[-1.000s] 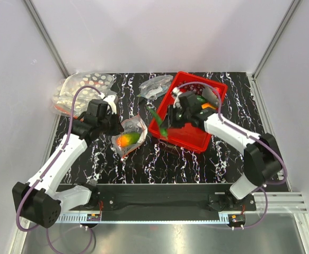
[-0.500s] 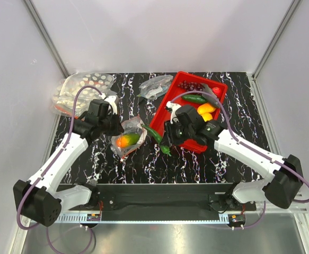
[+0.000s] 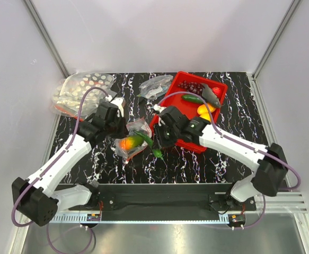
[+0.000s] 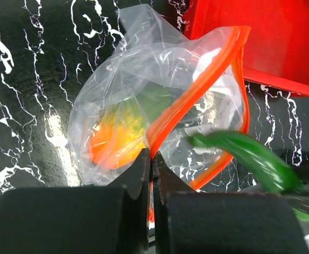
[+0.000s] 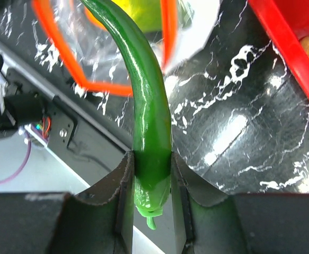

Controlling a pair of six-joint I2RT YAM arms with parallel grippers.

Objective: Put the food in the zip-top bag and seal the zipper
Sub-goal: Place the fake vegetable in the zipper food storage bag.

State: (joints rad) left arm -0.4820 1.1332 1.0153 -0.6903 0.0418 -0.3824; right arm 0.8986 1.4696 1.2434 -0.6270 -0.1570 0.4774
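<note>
The zip-top bag [image 3: 134, 132] lies left of the red tray [image 3: 197, 74], its orange zipper [image 4: 196, 87] gaping open. An orange-green mango [image 4: 114, 140] is inside it. My left gripper [image 3: 124, 125] is shut on the zipper edge and holds the mouth up; it also shows in the left wrist view [image 4: 153, 159]. My right gripper [image 5: 151, 174] is shut on the stem end of a long green pepper [image 5: 146, 90]. The pepper's tip [image 3: 142, 137] is at the bag's mouth. In the tray lie purple grapes [image 3: 190, 85], a cucumber [image 3: 194, 98], a grey fish [image 3: 211, 95], a lemon [image 3: 206, 109] and a red piece [image 3: 218, 91].
Clear bags with white spots [image 3: 82, 87] lie at the back left. A small greyish clear bag [image 3: 155, 86] lies behind the tray's left corner. The black front rail [image 3: 159, 198] runs along the near table edge.
My right gripper has carried the pepper left, out of the tray to the bag's mouth. My left gripper has shifted slightly right, still holding the bag's edge.
</note>
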